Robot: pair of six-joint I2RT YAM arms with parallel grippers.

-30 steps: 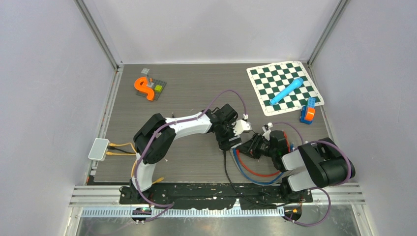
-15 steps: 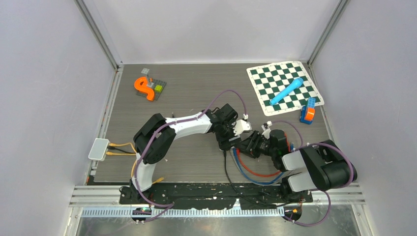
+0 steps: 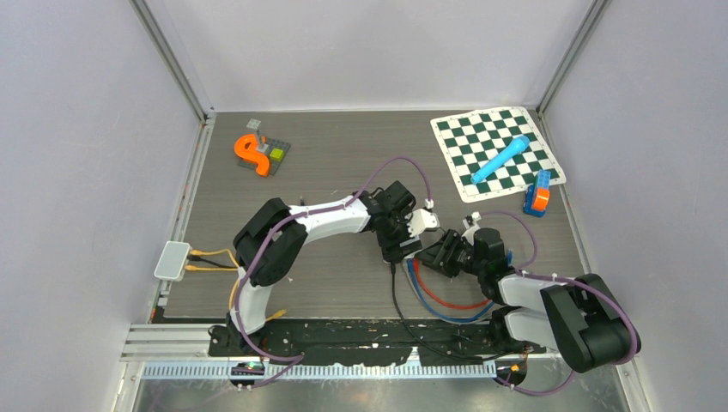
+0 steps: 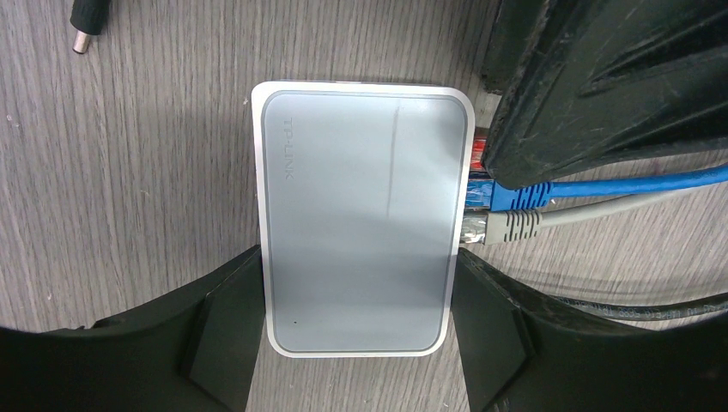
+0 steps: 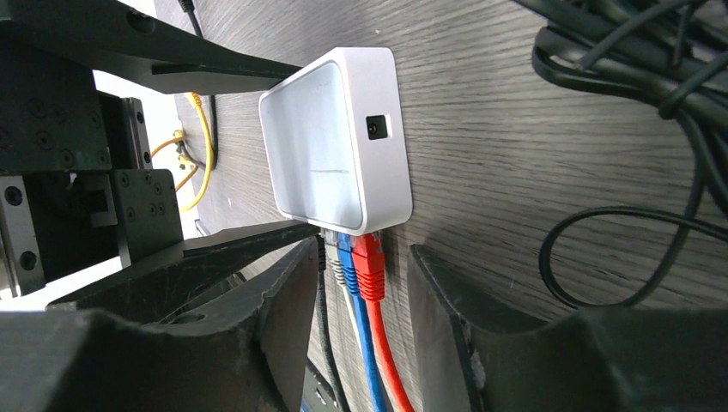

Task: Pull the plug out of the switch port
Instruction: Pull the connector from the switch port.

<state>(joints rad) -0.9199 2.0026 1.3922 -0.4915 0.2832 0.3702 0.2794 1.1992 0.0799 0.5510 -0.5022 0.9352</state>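
The white switch (image 4: pixel 360 215) lies flat on the table, and also shows in the top view (image 3: pixel 422 222) and the right wrist view (image 5: pixel 330 146). My left gripper (image 4: pixel 356 292) is shut on its two long sides. A red plug (image 5: pixel 369 266), a blue plug (image 5: pixel 348 257) and a grey plug (image 4: pixel 506 226) sit in its ports. My right gripper (image 5: pixel 365 275) is open, one finger on each side of the three plugs, with gaps showing. In the left wrist view its finger (image 4: pixel 592 86) hides the red plug.
A checkered mat (image 3: pixel 515 176) with a blue cylinder (image 3: pixel 500 159) lies at the far right, and an orange-blue block (image 3: pixel 538 193) beside it. An orange piece (image 3: pixel 251 153) lies far left. A second white box (image 3: pixel 172 259) with yellow cables sits at the left edge. Black cable loops (image 5: pixel 618 249) lie nearby.
The right arm's elbow has swung toward the near right corner. Its gripper has stayed by the plugs. The left arm and the switch have not moved.
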